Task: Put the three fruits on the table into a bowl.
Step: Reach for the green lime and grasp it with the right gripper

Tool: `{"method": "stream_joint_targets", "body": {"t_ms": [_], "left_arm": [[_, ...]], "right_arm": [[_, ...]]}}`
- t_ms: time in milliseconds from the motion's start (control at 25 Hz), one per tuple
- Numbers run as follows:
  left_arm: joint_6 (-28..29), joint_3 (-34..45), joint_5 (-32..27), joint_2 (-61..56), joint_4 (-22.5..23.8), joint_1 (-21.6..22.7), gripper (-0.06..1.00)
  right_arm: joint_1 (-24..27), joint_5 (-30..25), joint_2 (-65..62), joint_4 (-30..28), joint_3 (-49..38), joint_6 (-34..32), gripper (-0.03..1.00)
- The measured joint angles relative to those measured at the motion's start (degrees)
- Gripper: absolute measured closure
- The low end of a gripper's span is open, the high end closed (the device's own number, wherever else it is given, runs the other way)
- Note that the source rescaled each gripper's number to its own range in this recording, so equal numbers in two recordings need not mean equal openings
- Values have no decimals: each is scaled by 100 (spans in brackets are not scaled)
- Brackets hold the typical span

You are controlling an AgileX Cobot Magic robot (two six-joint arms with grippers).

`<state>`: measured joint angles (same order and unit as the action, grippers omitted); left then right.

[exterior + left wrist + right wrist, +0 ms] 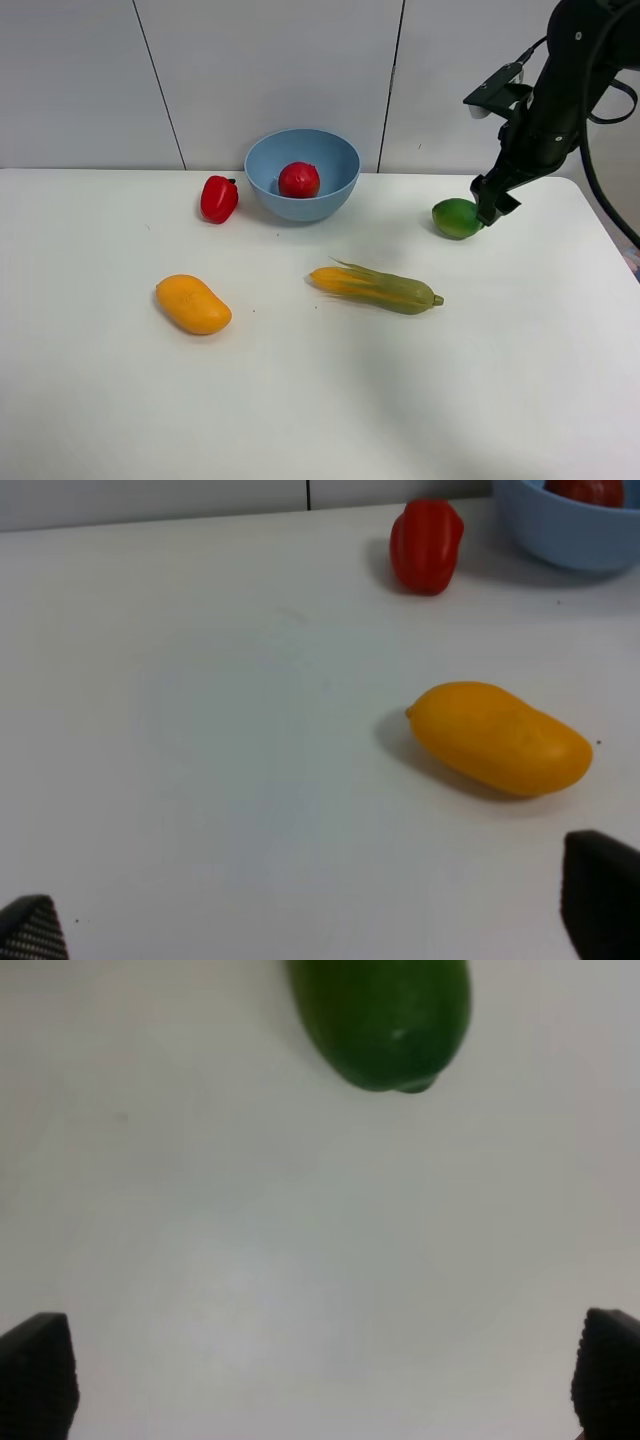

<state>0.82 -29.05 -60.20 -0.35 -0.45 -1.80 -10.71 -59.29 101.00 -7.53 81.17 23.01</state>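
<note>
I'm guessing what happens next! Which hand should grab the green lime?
The right hand. It is open and well above the lime. The left hand, also open, faces the mango, which lies far from the lime.

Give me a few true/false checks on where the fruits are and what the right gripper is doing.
1. The pomegranate lies in the bowl. True.
2. The mango is in the bowl too. False: it lies on the table, out in the open.
3. The right gripper is shut on the lime. False: it is open, and the lime sits on the table ahead of its fingertips.
4. The pepper stands beside the bowl, outside it. True.
</note>
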Motion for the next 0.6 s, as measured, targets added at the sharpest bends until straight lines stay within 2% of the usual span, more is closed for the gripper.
{"method": "stream_joint_targets", "body": {"t_ms": [240, 600], "left_arm": [[0, 0, 0, 0, 0, 0, -6], [5, 0, 0, 0, 0, 0, -6]], "right_arm": [[182, 959, 316, 11, 0, 307, -3], [194, 1579, 1273, 402, -10, 1095, -3]]}}
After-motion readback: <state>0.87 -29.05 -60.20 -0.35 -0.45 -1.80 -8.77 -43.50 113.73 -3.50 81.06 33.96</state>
